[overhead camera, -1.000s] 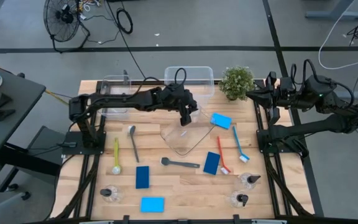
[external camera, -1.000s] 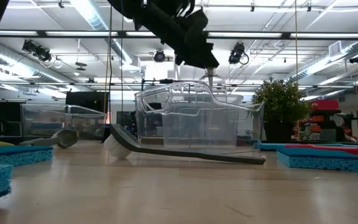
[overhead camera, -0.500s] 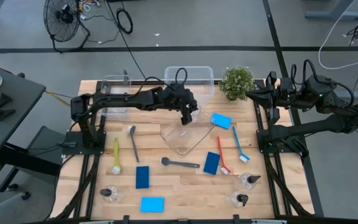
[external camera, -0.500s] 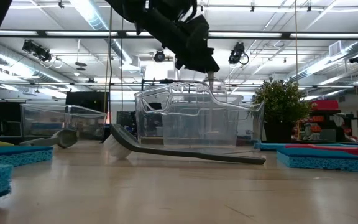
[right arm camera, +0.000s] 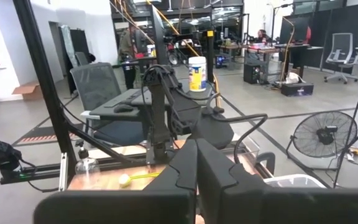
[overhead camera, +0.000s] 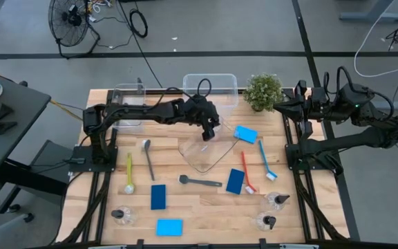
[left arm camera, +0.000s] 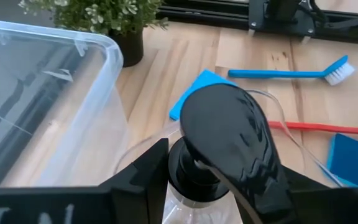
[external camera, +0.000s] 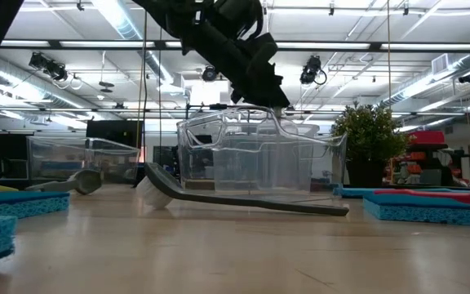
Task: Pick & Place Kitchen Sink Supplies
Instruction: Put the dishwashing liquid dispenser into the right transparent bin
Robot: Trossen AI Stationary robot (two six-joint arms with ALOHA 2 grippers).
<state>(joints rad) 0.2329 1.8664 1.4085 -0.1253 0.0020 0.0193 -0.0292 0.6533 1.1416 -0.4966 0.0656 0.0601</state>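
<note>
High view: left gripper (overhead camera: pixel 209 129) over the clear tray (overhead camera: pixel 193 158), fingers closed around a pump bottle (overhead camera: pixel 208 133); bare wood lies toward the dark-blue sponge (overhead camera: pixel 158 196).

Low view: the bottle is hidden by the tray wall.

Left wrist view: black pump top (left arm camera: pixel 232 143) between the fingers; bottle base cut off.

Right wrist view: right gripper (right arm camera: pixel 196 163) raised at the table's right edge, fingers pressed together.

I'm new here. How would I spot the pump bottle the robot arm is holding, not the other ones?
Find the potted plant at the table's far edge, then the clear tray in the middle. The left gripper holds that pump bottle above the tray. The other bottles stand on the wood along the near edge.
</note>
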